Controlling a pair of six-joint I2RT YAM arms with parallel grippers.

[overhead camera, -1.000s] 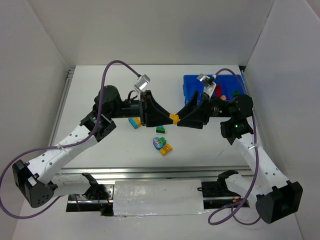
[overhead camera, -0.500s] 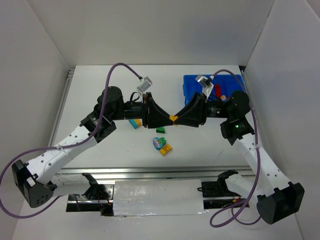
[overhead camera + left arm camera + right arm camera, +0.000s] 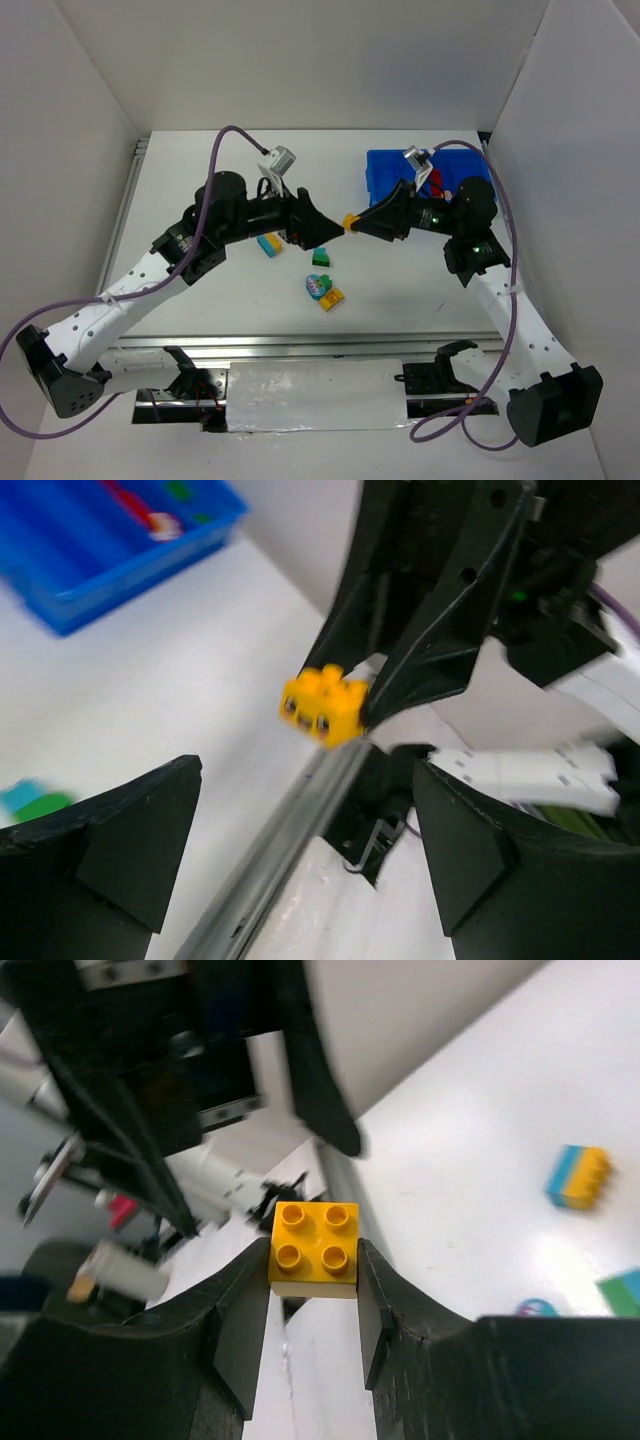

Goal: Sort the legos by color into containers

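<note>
A yellow lego (image 3: 349,222) hangs above the table, and my right gripper (image 3: 352,223) is shut on it. The right wrist view shows this lego (image 3: 313,1245) pinched between both pads. My left gripper (image 3: 322,229) stands open just left of it, with nothing between its fingers (image 3: 120,850). In the left wrist view the yellow lego (image 3: 323,706) sits ahead of my open jaws, apart from them. The blue tray of containers (image 3: 385,172) lies at the back right with red and green legos in it. On the table lie a cyan-yellow lego (image 3: 267,244), a green one (image 3: 321,258), a multicoloured one (image 3: 318,285) and a yellow one (image 3: 332,298).
White walls close in the table on the left, back and right. A metal rail (image 3: 300,343) runs along the near edge, with the arm bases beside it. The loose legos lie under and just in front of the two grippers.
My left gripper has opened, let go of the yellow lego and drawn back to the left. The right gripper closed on the lego and now holds it alone.
</note>
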